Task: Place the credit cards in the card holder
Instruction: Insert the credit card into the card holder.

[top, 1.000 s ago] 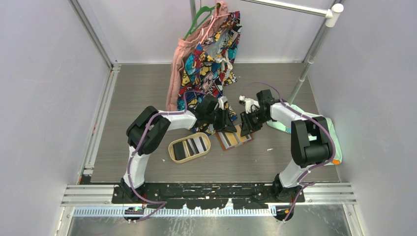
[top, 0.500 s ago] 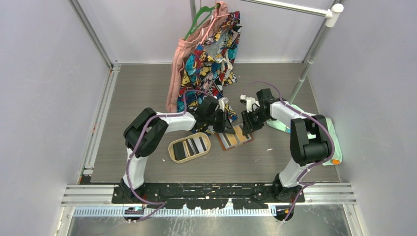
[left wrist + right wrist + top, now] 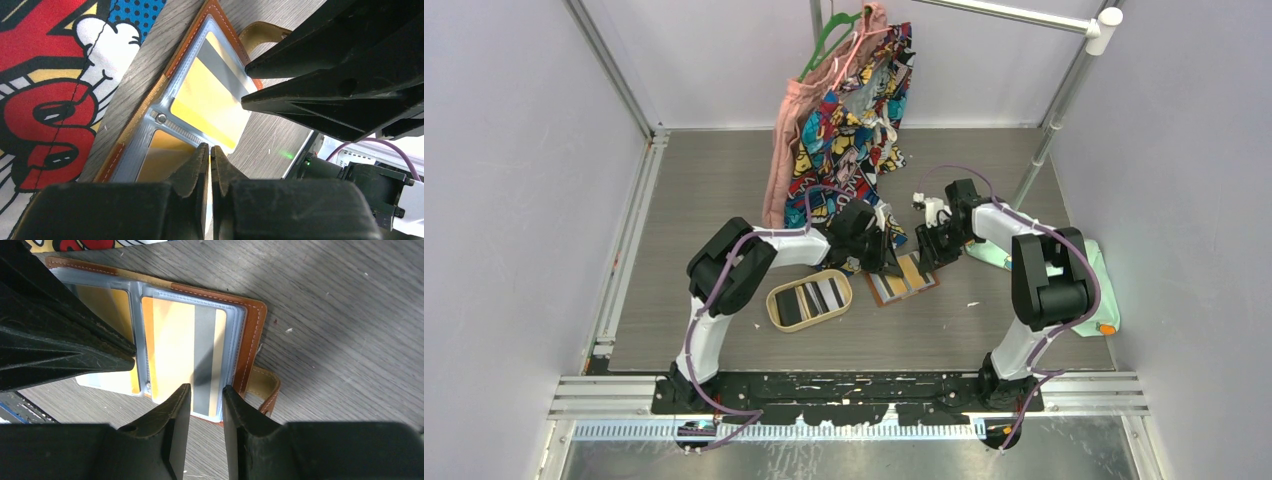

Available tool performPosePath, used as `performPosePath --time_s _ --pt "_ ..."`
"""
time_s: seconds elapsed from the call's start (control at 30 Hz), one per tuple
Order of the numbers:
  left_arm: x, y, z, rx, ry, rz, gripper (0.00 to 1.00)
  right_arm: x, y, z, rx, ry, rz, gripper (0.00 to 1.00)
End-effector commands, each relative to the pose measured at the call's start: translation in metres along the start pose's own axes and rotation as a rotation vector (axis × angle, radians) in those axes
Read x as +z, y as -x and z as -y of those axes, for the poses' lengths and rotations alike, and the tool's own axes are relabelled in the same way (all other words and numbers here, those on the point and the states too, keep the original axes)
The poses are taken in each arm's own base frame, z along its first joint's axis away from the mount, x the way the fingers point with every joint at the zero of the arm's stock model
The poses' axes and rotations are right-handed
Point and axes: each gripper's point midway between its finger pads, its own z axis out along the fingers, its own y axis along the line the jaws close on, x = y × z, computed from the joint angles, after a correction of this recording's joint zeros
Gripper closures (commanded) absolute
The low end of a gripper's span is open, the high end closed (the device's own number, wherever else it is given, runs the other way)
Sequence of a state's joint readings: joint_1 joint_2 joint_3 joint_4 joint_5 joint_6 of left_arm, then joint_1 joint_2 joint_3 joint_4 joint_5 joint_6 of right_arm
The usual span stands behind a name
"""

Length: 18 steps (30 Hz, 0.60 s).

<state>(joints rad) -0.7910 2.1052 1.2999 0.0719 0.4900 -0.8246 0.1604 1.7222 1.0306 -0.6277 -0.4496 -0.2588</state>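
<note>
The tan card holder (image 3: 904,281) lies open on the table, its clear pockets up. One yellow card with a grey stripe (image 3: 180,350) sits in the right pocket; it also shows in the left wrist view (image 3: 210,95). My left gripper (image 3: 210,150) is shut over the left pocket, where a yellow card lies flat. My right gripper (image 3: 206,390) is open a little and empty, its tips over the near edge of the right pocket. Black and striped cards (image 3: 816,296) lie in the oval wooden tray (image 3: 774,300).
A bright printed garment (image 3: 849,120) hangs on a hanger and drapes onto the table just behind the holder. A metal pole (image 3: 1064,95) stands at the back right. A light-green pad (image 3: 1096,275) lies on the right under the right arm.
Both grippers stay at the card holder. The left arm's elbow has shifted a little to the right and the right gripper has edged slightly back.
</note>
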Motion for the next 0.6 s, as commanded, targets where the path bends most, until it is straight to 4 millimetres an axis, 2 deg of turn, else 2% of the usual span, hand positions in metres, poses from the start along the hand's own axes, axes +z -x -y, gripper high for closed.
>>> performPosePath --time_s 0.0,0.23,0.37,0.57 --pt "0.002 0.006 0.000 0.028 0.010 0.005 0.93 -0.003 0.009 0.000 -0.001 0.011 0.010 0.64" --pt "0.005 0.004 -0.002 0.023 0.013 -0.005 0.93 -0.006 0.009 0.003 0.014 0.011 0.015 0.59" --pt "0.004 0.005 -0.002 0.023 0.012 -0.004 0.93 -0.008 0.012 -0.012 0.023 0.109 0.033 0.70" --pt "0.005 0.005 -0.002 0.023 0.011 -0.007 0.93 -0.016 0.017 -0.025 0.070 0.223 0.068 0.75"
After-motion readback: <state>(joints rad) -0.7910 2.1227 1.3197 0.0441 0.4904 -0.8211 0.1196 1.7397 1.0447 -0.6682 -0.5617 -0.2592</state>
